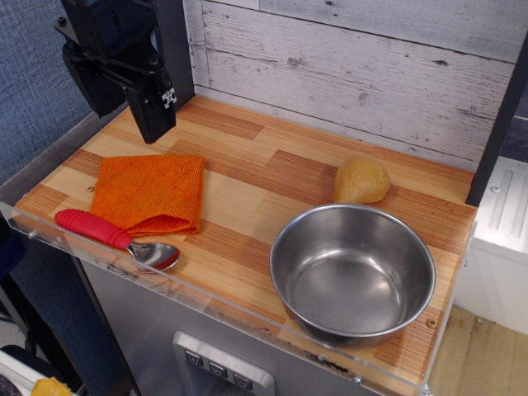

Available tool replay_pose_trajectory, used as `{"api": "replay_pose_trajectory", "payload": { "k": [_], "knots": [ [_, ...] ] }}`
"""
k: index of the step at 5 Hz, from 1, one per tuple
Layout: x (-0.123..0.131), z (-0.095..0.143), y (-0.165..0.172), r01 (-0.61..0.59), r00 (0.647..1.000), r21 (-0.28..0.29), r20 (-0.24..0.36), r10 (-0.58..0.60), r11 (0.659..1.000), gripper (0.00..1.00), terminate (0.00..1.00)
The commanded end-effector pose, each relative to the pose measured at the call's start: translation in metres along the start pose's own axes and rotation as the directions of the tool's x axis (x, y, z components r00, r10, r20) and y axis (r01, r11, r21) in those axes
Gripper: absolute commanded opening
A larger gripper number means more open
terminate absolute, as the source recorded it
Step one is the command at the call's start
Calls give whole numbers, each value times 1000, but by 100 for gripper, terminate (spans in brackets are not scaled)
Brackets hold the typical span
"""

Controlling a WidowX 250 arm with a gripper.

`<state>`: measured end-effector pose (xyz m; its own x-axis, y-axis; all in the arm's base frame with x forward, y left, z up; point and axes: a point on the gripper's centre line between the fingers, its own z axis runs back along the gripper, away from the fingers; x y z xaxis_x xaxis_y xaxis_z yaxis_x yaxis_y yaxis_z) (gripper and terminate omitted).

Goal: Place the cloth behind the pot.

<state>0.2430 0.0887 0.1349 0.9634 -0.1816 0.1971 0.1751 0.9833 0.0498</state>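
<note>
The orange cloth lies flat and folded on the left part of the wooden table top. The pot, a large shiny steel bowl, stands empty at the front right. My gripper hangs above the table's back left, just behind and above the cloth's far edge. It holds nothing. Its black fingers point down, and they stand wide apart.
A spoon with a red handle lies in front of the cloth by the front edge. A tan rounded lump sits behind the pot. A whitewashed plank wall backs the table. A clear plastic lip runs along the front edge.
</note>
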Motion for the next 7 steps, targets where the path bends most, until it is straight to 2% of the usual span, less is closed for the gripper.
{"api": "replay_pose_trajectory", "payload": {
  "k": [1,3,4,6,7],
  "knots": [
    [0,0,0,0,1000,0,0,0,1000,100,0],
    [0,-10,43,-113,993,20,-24,114,993,100,0],
    [-2,-17,53,-138,989,18,-48,139,990,100,0],
    [-11,-42,50,-136,990,28,-19,137,990,100,0],
    [-11,-58,50,-126,991,33,-45,128,991,100,0]
  ]
}}
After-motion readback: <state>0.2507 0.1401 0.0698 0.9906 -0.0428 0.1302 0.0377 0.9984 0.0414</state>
